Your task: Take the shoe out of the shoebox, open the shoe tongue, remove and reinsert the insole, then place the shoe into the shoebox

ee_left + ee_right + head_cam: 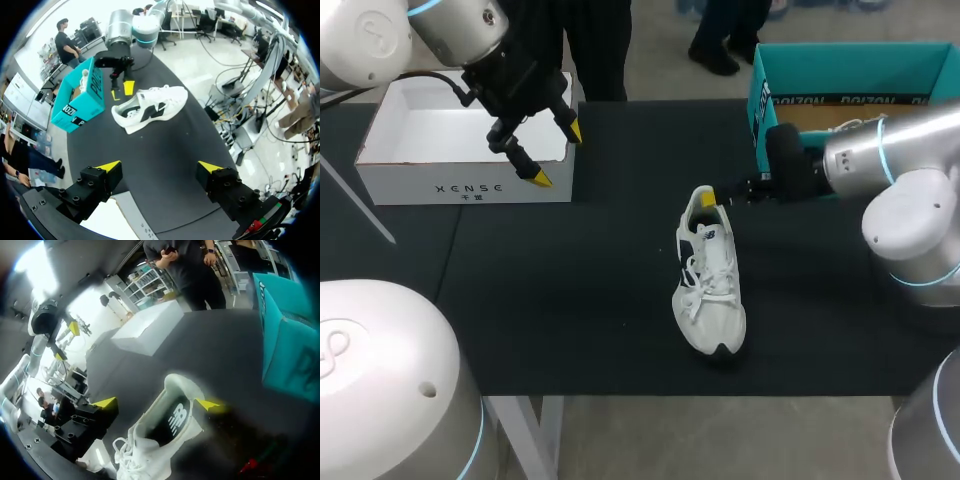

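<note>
- White and laced, the shoe (710, 285) stands on its sole on the black mat (570, 300) in the head view. The teal shoebox (850, 70) sits beyond the shoe's heel, towards our right arm. Our right gripper (712, 197) is at the heel. Our left gripper (557, 153) hangs released over the white box (460, 150), well apart from the shoe.
- From the left wrist we see our left gripper (160, 167) spread wide around nothing, with the shoe (152, 107) well ahead.
- From the right wrist we see the shoe's heel between our right gripper's (157, 404) parted fingers. One finger (105, 402) stands clear of the heel, so nothing is grasped.
</note>
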Motion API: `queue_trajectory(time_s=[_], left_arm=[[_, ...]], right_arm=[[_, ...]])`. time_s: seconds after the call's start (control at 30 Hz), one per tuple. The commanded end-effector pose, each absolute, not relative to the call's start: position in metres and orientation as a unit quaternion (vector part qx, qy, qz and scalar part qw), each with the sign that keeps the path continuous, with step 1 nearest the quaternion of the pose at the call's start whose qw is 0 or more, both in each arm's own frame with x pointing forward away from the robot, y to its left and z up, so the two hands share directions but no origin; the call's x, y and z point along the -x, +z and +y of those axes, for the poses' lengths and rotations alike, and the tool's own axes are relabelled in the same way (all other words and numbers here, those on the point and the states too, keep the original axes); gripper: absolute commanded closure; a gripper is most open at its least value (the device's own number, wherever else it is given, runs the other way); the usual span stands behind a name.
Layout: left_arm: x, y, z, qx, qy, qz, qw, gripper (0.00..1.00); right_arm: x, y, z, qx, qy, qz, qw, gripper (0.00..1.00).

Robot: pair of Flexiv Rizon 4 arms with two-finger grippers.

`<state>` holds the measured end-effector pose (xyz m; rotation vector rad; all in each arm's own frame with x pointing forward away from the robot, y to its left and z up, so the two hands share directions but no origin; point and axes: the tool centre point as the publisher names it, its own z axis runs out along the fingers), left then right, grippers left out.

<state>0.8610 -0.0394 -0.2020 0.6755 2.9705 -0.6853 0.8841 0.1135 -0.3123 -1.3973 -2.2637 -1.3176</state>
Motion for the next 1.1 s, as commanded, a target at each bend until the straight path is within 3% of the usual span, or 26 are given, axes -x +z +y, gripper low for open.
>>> queue_trajectory(time_s=[0.03,0.23,0.63,0.83,0.87,0.93,1.1], left_arm=[[-0.861,-0.202,-0.04,-0.216,-0.218,0.952,0.009,0.0],[-0.861,-0.202,-0.04,-0.216,-0.218,0.952,0.009,0.0],[-0.861,-0.202,-0.04,-0.216,-0.218,0.952,0.009,0.0],[-0.861,-0.202,-0.04,-0.216,-0.218,0.952,0.009,0.0],[-0.861,-0.202,-0.04,-0.216,-0.218,0.952,0.009,0.0],[-0.861,-0.202,-0.04,-0.216,-0.218,0.952,0.009,0.0],[-0.861,-0.202,-0.04,-0.216,-0.218,0.952,0.009,0.0]], right_arm=[[-0.876,-0.291,0.126,0.528,-0.326,-0.784,0.009,0.0],[-0.873,-0.277,0.132,0.571,-0.222,-0.787,-0.065,0.0],[-0.873,-0.277,0.132,0.571,-0.222,-0.787,-0.065,0.0],[-0.867,-0.267,0.135,0.601,-0.152,-0.777,-0.109,0.0],[-0.865,-0.267,0.137,0.609,-0.167,-0.77,-0.095,0.28],[-0.862,-0.269,0.141,0.604,-0.136,-0.776,-0.118,1.0],[-0.853,-0.28,0.145,0.612,-0.105,-0.774,-0.12,1.0]])
